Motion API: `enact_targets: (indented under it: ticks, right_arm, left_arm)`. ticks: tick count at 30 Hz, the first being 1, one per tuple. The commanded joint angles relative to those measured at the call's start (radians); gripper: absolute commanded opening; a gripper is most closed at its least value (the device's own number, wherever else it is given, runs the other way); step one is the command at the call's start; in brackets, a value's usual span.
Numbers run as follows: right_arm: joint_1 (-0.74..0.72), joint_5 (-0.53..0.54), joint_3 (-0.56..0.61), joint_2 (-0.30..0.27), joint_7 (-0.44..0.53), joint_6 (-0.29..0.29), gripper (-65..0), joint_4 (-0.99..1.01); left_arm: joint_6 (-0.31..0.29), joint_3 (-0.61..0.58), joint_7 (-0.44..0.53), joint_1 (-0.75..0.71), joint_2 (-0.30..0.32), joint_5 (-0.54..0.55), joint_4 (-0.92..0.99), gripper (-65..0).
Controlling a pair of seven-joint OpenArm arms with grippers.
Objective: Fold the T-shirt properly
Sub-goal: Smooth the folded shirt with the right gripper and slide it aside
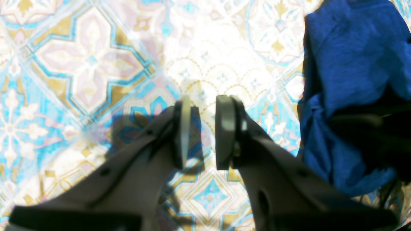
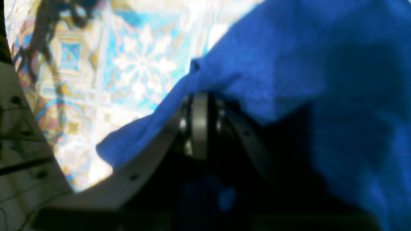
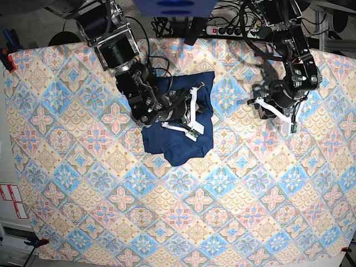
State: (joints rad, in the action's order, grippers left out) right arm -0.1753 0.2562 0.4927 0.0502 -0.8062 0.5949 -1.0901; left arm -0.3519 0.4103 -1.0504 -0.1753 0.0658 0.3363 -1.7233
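Left pincer fills the wrist view: two flat grey pads on straight dark fingers, a narrow gap between them, nothing in it. It hangs over the bare patterned table, glossy tile-print cloth in blue, tan and pink. T-shirt lies off to that pincer's side, not touching it.

Right pincer: pads pressed together, clenched on a fold of the T-shirt; soft knit cloth drapes over and around the fingers, the underside in dark shadow.

Base view: T-shirt is a bunched, roughly rectangular dark navy heap on the upper-middle table, edges uneven, lower corner sagging to a point. Right pincer sits on top of it, near the heap's centre. Left pincer is well apart, over open cloth.

Room: wide free table below and at both sides of the heap; cables and a power strip lie along the far edge.
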Motion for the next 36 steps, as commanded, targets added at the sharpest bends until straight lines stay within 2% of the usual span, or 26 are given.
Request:
enact_targets:
  ticks: [1,6,14,28,34,36]
  right_arm:
    - [-0.019,0.01,-0.002,0.007,0.026,0.003,-62.3,0.021]
    - [-0.02,0.009,-0.007,-0.011,0.08,0.001,-62.3,0.103]
    - [-0.033,0.009,-0.188,-0.1,0.075,0.001,-62.3,0.1]
    - [-0.112,0.012,-0.2,-0.272,0.074,0.001,-62.3,0.098]
    - [-0.123,0.015,-0.2,-0.296,0.072,0.001,-62.3,0.018]
    - [-0.123,0.015,-0.2,-0.296,0.041,0.001,-62.3,-0.04]
  left_arm:
    - [-0.003,0.002,0.015,0.012,0.004,0.011,-0.019,-52.0]
    - [-0.003,0.002,0.015,0.015,0.004,0.011,-0.019,-52.0]
    - [-0.003,0.002,0.015,0.015,0.002,0.011,-0.02,-52.0]
    - [-0.003,0.002,0.015,0.016,0.001,0.011,-0.02,-52.0]
    - [-0.003,0.002,0.015,0.016,0.001,0.013,-0.02,-52.0]
    - [-0.003,0.002,0.015,0.016,0.001,0.013,-0.02,-52.0]
